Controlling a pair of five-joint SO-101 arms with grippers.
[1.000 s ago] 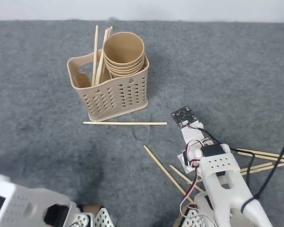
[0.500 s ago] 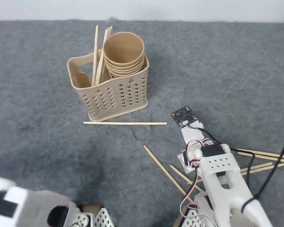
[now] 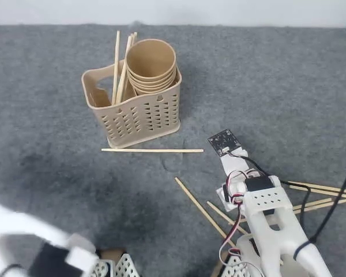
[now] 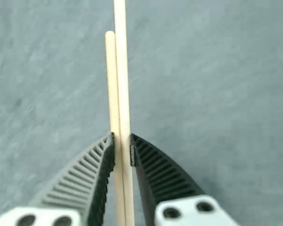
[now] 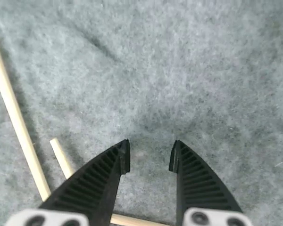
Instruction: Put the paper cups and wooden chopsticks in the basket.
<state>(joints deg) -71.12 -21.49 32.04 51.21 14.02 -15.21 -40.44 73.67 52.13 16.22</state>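
**L claw** (image 4: pixel 122 137): closed down on a stick pair (image 4: pixel 119 84), gripped between the ribbed fingers (image 4: pixel 96 174). The 2 sticks lie side by side and touch along their length, and one ends short of the other. The grey mat (image 4: pixel 217 70) is below, apart from the pair. In the high view the L arm (image 3: pixel 29 228) sits at approx. 7 o'clock on the table and is blurred.

**R claw** (image 5: pixel 150 146): open with a moderate gap, nothing held. The tips are low over the mat. A long stick (image 5: pixel 14 117) and a short stick end (image 5: pixel 61 157) lie flat on the mat beside one finger. In the high view the R arm (image 3: pixel 271 213) sits at approx. 5 o'clock.

**Basket** (image 3: pixel 132 115): upright on the mat at approx. 11 o'clock.
- Cup stack (image 3: pixel 151 63): nested, inside the basket on its 3 o'clock side.
- Stick bundle (image 3: pixel 116 63): stands inside the basket, just beside the stack at its 9 o'clock, with the ends above the rim.

**Loose items on the mat (high view):**
- Flat stick (image 3: pixel 153 150): lies along the 9-to-3 line at 6 o'clock of the basket, near it but not touching.
- Diagonal stick (image 3: pixel 199 205): runs 10-to-4, with its lower end at the R arm.
- Side sticks (image 3: pixel 326 189): at 3 o'clock of the R arm, well apart from the basket.
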